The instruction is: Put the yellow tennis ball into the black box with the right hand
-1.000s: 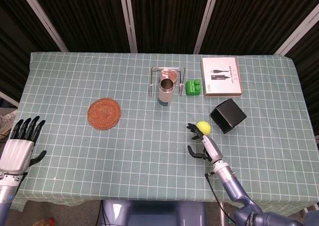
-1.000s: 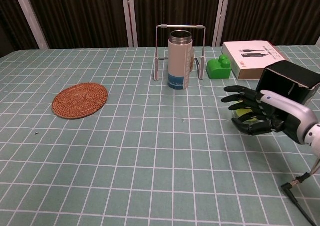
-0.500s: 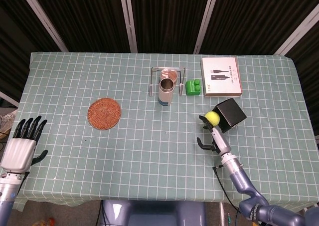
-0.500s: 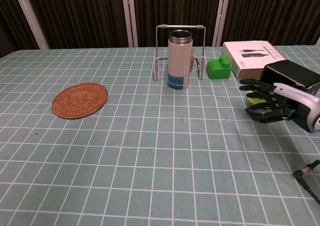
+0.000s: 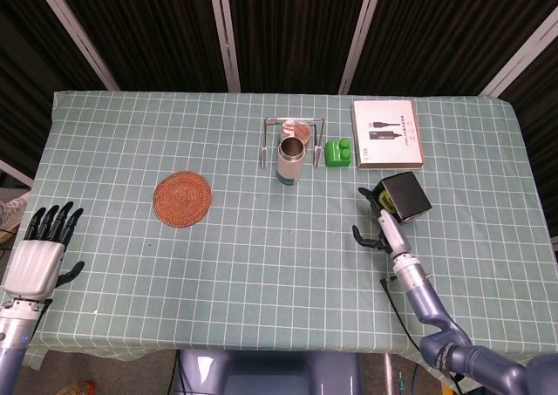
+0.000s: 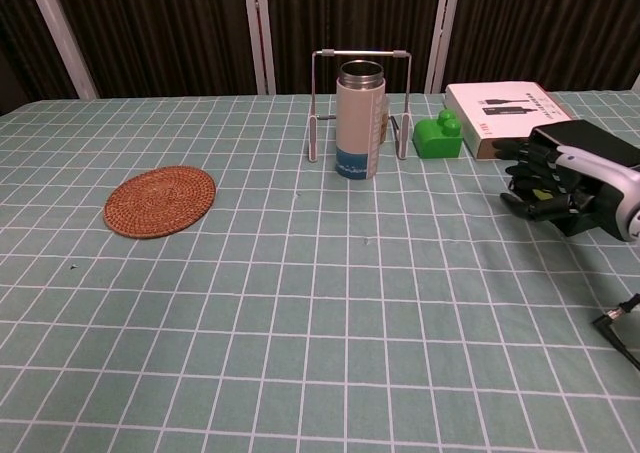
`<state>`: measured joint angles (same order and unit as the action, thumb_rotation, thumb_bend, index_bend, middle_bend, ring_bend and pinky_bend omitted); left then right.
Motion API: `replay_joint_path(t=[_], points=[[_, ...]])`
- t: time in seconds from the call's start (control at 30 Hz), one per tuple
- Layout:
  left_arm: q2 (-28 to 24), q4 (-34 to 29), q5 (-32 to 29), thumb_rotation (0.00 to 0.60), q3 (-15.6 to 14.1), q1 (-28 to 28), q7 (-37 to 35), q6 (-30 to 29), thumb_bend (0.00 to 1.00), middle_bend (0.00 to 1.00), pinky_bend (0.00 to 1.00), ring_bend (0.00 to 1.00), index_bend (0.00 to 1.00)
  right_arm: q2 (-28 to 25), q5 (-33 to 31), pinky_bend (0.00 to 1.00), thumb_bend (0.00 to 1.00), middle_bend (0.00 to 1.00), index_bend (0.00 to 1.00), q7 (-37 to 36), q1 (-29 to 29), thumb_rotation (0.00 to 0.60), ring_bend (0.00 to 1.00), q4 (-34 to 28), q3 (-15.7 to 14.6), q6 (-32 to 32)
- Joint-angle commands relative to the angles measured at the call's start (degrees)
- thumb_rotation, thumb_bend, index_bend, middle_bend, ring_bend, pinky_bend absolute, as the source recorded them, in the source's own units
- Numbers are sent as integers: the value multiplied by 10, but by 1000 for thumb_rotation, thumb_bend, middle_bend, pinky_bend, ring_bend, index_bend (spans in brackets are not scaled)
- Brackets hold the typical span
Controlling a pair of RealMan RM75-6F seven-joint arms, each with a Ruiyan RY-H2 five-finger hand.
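My right hand [image 5: 382, 221] [image 6: 546, 184] grips the yellow tennis ball [image 5: 382, 202] at the open left side of the black box [image 5: 404, 195] [image 6: 589, 142]. Only a sliver of the ball shows in the head view, between the fingers and the box mouth. In the chest view the dark fingers [image 6: 528, 163] hide it. The box lies on its side at the table's right. My left hand [image 5: 40, 254] hangs off the near left corner of the table, fingers spread and holding nothing.
A woven coaster [image 5: 182, 198] [image 6: 160, 200] lies at the left. A steel tumbler [image 5: 289, 160] [image 6: 361, 119] stands in front of a wire rack [image 6: 360, 55], with a green block [image 5: 339, 153] [image 6: 438, 135] and a white carton [image 5: 389, 133] [image 6: 505, 113] to its right. A black cable [image 6: 620, 323] trails under my right arm.
My right hand has carried the ball to the right, from the open cloth to the mouth of the black box. The left hand has stayed put.
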<state>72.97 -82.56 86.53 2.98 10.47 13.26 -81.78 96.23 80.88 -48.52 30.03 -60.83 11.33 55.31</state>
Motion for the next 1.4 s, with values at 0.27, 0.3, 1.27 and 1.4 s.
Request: replay_joint_path(t=[0.27, 0.3, 1.27, 1.4], points=[[2, -1, -5, 600, 0, 3, 5, 7, 182, 0, 51, 0, 0, 1, 1, 0, 523, 20, 0, 9, 3, 600, 0, 26, -7, 1], [1, -2, -4, 600, 0, 3, 5, 7, 182, 0, 51, 0, 0, 1, 3, 0, 523, 20, 0, 10, 2, 600, 0, 24, -9, 4], [-61, -35, 74, 600, -47, -58, -74, -102, 182, 0, 51, 0, 0, -260, 127, 0, 447, 0, 0, 486, -223, 600, 0, -299, -156, 335], [-57, -29, 78, 600, -46, -65, -74, -116, 180, 0, 51, 0, 0, -273, 62, 0, 446, 0, 0, 572, -255, 600, 0, -332, -145, 342]])
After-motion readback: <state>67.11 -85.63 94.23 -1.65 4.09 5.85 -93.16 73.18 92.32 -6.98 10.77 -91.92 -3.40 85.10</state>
